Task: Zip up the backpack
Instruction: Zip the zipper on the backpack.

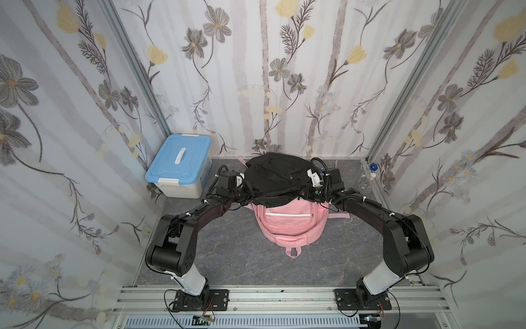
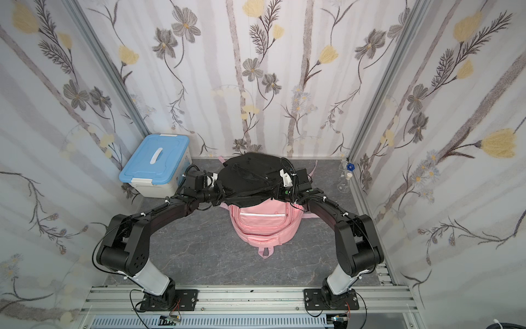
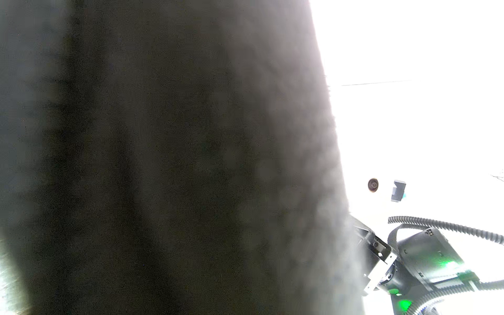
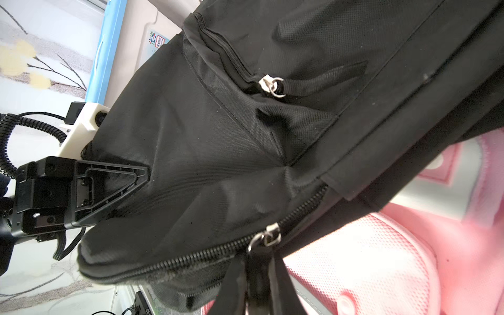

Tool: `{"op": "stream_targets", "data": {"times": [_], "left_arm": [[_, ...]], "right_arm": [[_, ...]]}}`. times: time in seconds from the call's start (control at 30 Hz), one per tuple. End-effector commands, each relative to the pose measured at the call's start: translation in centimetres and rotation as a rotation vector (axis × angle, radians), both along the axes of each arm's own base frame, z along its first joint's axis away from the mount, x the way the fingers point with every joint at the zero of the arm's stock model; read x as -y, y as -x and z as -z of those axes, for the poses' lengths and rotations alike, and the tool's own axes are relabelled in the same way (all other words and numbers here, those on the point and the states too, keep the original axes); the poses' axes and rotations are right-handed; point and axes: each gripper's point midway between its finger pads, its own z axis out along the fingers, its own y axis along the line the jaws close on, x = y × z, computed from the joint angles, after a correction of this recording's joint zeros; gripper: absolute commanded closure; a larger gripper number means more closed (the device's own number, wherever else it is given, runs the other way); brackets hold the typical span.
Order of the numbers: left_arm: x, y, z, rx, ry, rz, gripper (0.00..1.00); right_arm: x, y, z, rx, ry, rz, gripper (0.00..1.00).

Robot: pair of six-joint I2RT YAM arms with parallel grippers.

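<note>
OK, black backpack (image 1: 273,179) hangs btwn both arms, over pink backpack (image 1: 287,225) on the table (image 1: 227,256). Its edge is clamped in left fingers (image 4: 114,185); right fingers (image 4: 234,286) are closing on the zip pull (image 4: 260,268). Drag along the teeth w/ fabric taut, no yanking.

I count two backpacks, a black backpack (image 1: 276,178) and a pink backpack (image 1: 287,226), one blue-lidded box (image 1: 170,171), plus a left arm (image 1: 185,230) and right arm (image 1: 398,233).
</note>
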Motion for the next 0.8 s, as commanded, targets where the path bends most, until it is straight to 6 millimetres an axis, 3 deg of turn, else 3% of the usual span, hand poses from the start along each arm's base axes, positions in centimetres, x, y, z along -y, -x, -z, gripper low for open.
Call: {"op": "stream_targets", "data": {"times": [0.0, 0.1, 0.13, 0.23, 0.53, 0.77], "left_arm": [[0.4, 0.2, -0.8, 0.032, 0.023, 0.033, 1.0], [0.4, 0.2, -0.7, 0.032, 0.025, 0.031, 1.0], [0.4, 0.2, -0.7, 0.03, 0.024, 0.03, 1.0], [0.3, 0.1, -0.5, 0.032, 0.02, 0.024, 1.0], [-0.3, 0.3, 0.4, 0.028, -0.024, 0.004, 1.0], [-0.5, 0.0, 1.2, 0.029, -0.027, -0.02, 1.0]], "right_arm": [[0.4, 0.0, -1.1, 0.023, 0.004, 0.007, 0.89], [0.6, 0.2, -0.8, 0.006, 0.009, 0.008, 0.93], [0.8, 0.4, -2.2, 0.035, -0.002, 0.012, 0.94], [1.3, 0.5, -2.4, 0.018, -0.009, 0.022, 1.0], [2.3, 1.6, -2.8, -0.053, 0.04, 0.0, 0.96], [2.5, 3.0, -3.0, -0.095, 0.073, -0.038, 1.0]]}}
